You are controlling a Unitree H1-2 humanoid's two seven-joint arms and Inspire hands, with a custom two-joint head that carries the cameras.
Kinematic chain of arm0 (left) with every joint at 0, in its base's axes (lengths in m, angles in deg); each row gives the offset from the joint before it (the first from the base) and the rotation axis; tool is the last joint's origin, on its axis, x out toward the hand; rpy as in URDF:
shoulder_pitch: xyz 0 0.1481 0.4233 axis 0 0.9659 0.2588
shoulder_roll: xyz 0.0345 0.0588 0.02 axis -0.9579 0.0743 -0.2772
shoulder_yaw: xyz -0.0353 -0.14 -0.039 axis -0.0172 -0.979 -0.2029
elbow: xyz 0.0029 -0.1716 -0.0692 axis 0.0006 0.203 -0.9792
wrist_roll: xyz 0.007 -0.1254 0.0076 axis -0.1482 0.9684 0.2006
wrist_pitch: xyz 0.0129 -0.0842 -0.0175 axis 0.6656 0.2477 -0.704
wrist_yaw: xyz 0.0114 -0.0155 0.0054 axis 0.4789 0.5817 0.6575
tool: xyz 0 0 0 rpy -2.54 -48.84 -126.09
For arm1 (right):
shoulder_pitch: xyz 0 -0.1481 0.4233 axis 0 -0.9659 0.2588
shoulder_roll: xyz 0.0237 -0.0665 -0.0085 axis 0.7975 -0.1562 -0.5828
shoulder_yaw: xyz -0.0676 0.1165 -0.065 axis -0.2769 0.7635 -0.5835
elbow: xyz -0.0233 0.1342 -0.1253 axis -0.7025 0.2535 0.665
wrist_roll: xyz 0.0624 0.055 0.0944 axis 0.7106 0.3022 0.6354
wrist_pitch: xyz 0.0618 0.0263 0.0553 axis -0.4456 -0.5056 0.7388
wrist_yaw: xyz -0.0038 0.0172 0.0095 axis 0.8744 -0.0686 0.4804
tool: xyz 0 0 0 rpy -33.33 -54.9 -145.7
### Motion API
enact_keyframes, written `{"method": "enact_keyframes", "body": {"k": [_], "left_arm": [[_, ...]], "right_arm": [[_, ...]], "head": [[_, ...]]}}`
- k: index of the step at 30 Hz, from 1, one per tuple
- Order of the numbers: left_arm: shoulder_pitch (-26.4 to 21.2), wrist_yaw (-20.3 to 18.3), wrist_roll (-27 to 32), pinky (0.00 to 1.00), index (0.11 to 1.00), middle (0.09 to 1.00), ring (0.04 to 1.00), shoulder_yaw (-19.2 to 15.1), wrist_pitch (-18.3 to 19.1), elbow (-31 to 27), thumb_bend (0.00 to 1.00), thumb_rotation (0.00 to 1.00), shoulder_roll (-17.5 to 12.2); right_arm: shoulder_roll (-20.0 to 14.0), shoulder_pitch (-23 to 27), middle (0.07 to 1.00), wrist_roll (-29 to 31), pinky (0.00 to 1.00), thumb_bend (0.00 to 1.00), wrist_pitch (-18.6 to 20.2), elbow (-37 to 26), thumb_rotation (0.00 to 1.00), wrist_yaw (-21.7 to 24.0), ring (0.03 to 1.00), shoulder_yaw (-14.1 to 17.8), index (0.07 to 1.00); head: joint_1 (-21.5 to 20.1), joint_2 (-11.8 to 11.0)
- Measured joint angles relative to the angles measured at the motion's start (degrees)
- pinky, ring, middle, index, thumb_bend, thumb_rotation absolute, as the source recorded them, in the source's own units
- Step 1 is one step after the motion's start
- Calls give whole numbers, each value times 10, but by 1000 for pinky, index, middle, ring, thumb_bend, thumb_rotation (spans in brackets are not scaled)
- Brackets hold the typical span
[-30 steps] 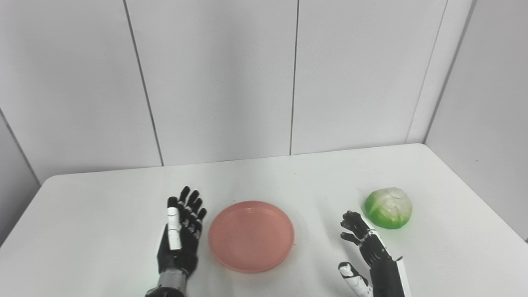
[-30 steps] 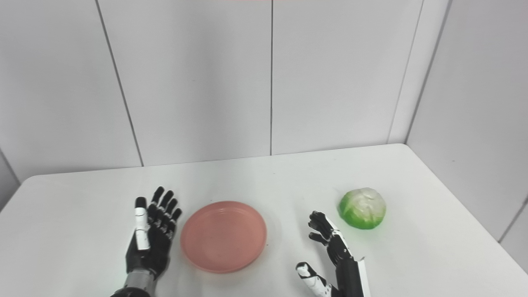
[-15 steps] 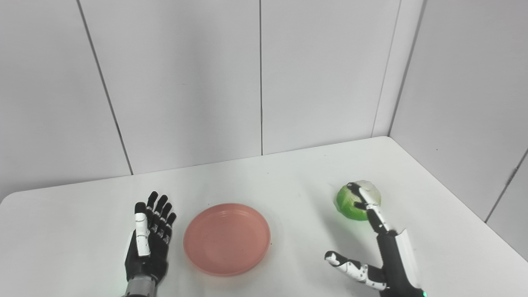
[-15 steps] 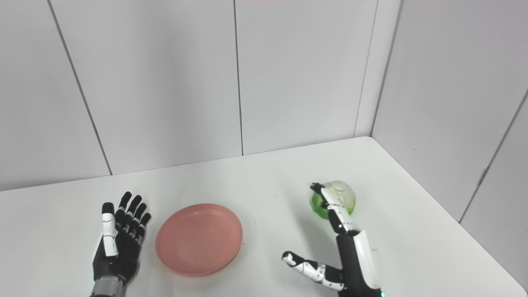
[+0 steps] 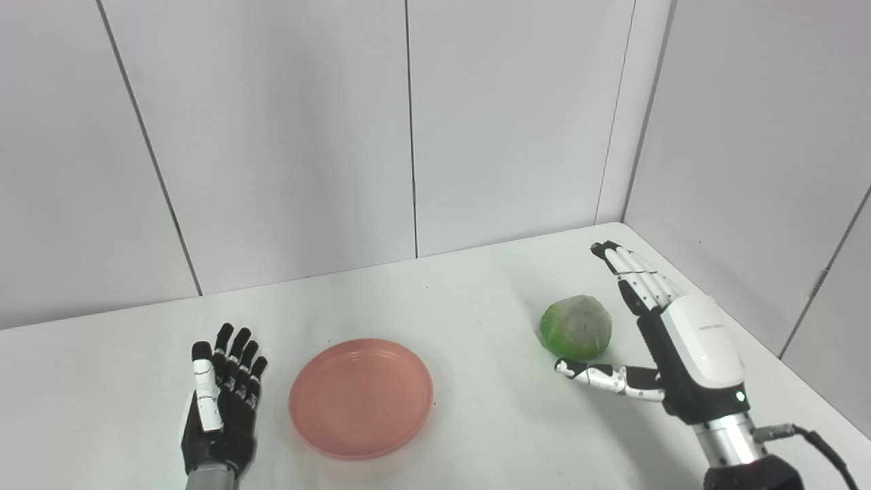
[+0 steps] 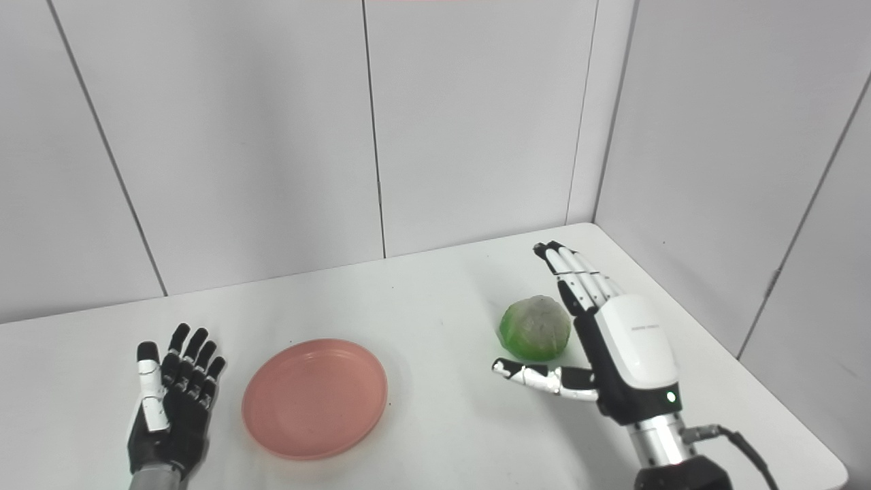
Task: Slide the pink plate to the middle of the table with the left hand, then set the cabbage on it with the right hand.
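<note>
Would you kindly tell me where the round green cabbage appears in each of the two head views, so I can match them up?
Left eye view: the round green cabbage sits right of centre, just left of the open right hand.
Right eye view: the cabbage lies nearer the picture's middle, beside the same hand.
Shared landmark: the round pink plate on the white table, left of the cabbage in both.
</note>
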Motion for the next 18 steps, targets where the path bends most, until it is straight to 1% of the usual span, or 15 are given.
{"method": "enact_keyframes", "body": {"k": [2,6,9,14,18], "left_arm": [[-2,-1,0,1000,961,963,990,-1,0,3,827,849,-2],[-5,-3,0,1000,968,970,992,0,0,7,837,852,-5],[-6,-3,-1,997,968,967,991,1,0,9,840,854,-6],[-8,-3,-1,1000,966,966,987,2,0,10,847,836,-5],[-8,-3,-1,1000,978,969,988,3,0,10,835,849,-5]], "right_arm": [[-14,10,926,-2,848,864,14,4,756,17,917,-2,882],[-48,33,915,-4,854,866,35,34,718,46,910,-10,864],[-63,53,906,-3,858,868,38,64,713,48,905,-17,860],[-86,86,913,6,892,856,42,140,717,53,918,-36,872],[-87,102,910,7,883,873,45,168,708,55,919,-54,868]], "head": [[0,0],[1,-2],[3,-4],[7,-3],[9,-2]]}}
